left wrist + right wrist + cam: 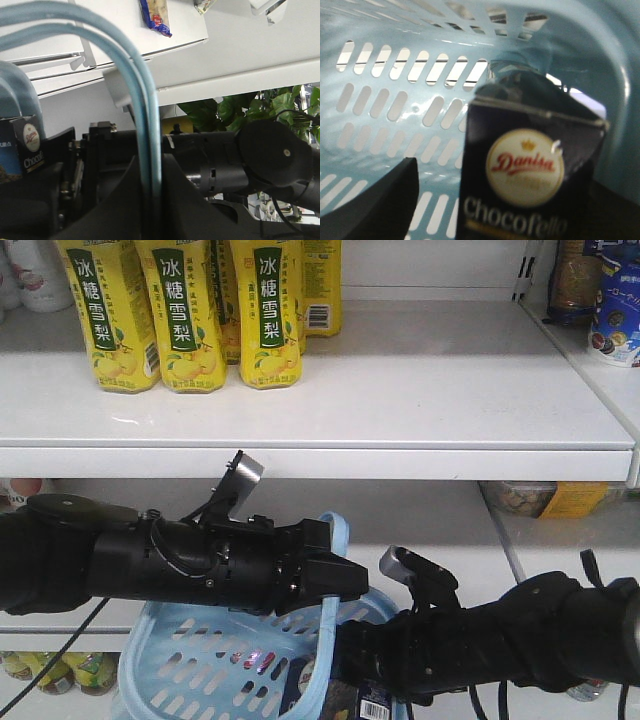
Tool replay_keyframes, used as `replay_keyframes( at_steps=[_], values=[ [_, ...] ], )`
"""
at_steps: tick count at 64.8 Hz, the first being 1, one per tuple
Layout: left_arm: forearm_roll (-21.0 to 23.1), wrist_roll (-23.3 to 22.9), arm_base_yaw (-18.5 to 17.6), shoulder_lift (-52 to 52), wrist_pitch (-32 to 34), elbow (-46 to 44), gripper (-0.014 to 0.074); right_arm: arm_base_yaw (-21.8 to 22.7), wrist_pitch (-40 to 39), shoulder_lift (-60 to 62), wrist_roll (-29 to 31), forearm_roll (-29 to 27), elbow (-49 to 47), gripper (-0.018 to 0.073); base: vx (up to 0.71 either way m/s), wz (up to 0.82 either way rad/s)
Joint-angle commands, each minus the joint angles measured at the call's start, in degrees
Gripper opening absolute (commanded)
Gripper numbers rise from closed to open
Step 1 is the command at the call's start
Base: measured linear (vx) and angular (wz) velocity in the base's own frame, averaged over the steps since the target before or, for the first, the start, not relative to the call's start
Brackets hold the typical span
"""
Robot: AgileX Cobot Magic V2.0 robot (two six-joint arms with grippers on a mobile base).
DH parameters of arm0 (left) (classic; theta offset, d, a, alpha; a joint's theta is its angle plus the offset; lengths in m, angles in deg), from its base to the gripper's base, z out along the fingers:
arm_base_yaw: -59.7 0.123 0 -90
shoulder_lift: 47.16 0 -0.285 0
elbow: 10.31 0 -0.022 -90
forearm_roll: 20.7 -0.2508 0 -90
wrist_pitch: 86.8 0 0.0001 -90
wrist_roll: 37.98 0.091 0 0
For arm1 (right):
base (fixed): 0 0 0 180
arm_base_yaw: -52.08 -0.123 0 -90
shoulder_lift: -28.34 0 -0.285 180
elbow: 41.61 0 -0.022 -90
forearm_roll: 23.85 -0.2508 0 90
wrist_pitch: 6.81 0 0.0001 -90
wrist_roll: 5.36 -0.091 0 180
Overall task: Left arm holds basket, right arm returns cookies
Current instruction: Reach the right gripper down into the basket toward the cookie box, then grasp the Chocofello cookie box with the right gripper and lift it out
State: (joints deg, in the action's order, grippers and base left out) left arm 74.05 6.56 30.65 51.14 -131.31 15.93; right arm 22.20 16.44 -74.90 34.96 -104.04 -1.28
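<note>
Left gripper (345, 588) is closed on the two thin handles (142, 100) of the basket (190, 660). In the left wrist view both blue loops go down between its black fingers (190, 210). So we judge the first part of the task as done: the left arm (180, 560) is holding the basket.

The right gripper (512, 210) is inside the basket, with the cookie box (530, 170) between its fingers. Its jaws are apart. One dark finger (390, 200) stands clear of the box, and the slotted wall of the basket shows in the gap. The other finger is only a dark blur at the edge, and we cannot tell if it touches the box. The box stands inside the basket, near a rounded corner. In the front view only part of it shows, with its barcode, at the rim of the basket and under the right arm (520, 630).

In our judgement the second part is only at its beginning. The box is not yet clamped, not yet lifted out of the basket, and not yet put on a shelf (300, 390), which runs above the basket.

We count one basket with two handles, one cookie box and two arms. Above the basket we count three yellow drink cartons (185, 310) in the front row and at least one more behind them.
</note>
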Motion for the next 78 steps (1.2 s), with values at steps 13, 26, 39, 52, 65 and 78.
replay_keyframes(
  at_steps=[13, 26, 39, 52, 65, 78],
  values=[
    [3.5, 2.7, 0.0, -2.9, -0.3, -1.8, -0.0006, -0.1, 1.3, -1.9, 0.8, -0.7, -2.4, 0.0394, 0.00, 0.00],
    [3.5, 2.7, 0.0, -2.9, -0.3, -1.8, -0.0006, -0.1, 1.0, -2.1, 1.0, -0.7, -2.4, 0.0211, 0.00, 0.00],
    [3.5, 2.7, 0.0, -2.9, -0.3, -1.8, -0.0006, -0.1, 1.7, -2.1, 0.7, -0.6, -2.4, 0.0106, 0.00, 0.00],
    [3.5, 2.7, 0.0, -2.9, -0.3, -1.8, -0.0006, 0.2, 3.6, -1.3, 0.7, -0.7, -2.2, 0.0112, 0.00, 0.00],
    [3.5, 2.7, 0.0, -2.9, -0.3, -1.8, -0.0006, 4.8, 3.4, 4.3, 0.5, -0.9, -0.3, 0.0122, 0.00, 0.00],
    [3.5, 2.7, 0.0, -2.9, -0.3, -1.8, -0.0006, 10.7, 6.8, 12.0, 0.8, 0.2, 3.1, 0.0125, 0.00, 0.00]
  ],
)
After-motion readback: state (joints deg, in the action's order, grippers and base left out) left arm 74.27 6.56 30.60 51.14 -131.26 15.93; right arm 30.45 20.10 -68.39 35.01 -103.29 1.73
